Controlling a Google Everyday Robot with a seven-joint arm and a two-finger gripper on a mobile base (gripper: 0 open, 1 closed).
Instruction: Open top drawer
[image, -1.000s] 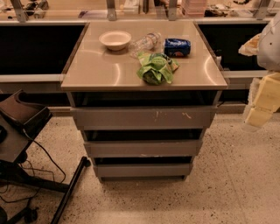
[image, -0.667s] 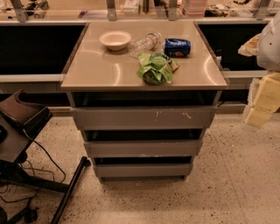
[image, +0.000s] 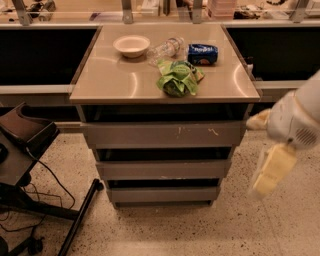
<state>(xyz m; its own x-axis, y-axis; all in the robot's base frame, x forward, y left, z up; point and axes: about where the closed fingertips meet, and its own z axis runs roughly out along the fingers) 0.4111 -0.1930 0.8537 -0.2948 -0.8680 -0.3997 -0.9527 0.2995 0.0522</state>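
Note:
The top drawer (image: 162, 134) is the widest grey front just under the tabletop, with pale scuff marks right of centre. It sits pushed in, roughly in line with the two narrower drawer fronts (image: 162, 169) below it. My gripper (image: 270, 171) is a pale, blurred shape hanging off the white arm (image: 300, 117) at the right. It hovers just beyond the cabinet's right side, between the top and bottom drawers' height, and is not touching any drawer.
On the tabletop (image: 110, 80) are a white bowl (image: 131, 45), a clear plastic bottle (image: 166, 48), a blue can (image: 202, 53) and a green chip bag (image: 177, 78). A dark chair base with cables (image: 30, 165) stands at the left. Speckled floor (image: 165, 230) lies in front.
The arm and gripper have come down and a little left, closer to the cabinet's right side. The drawers and the tabletop items have not moved.

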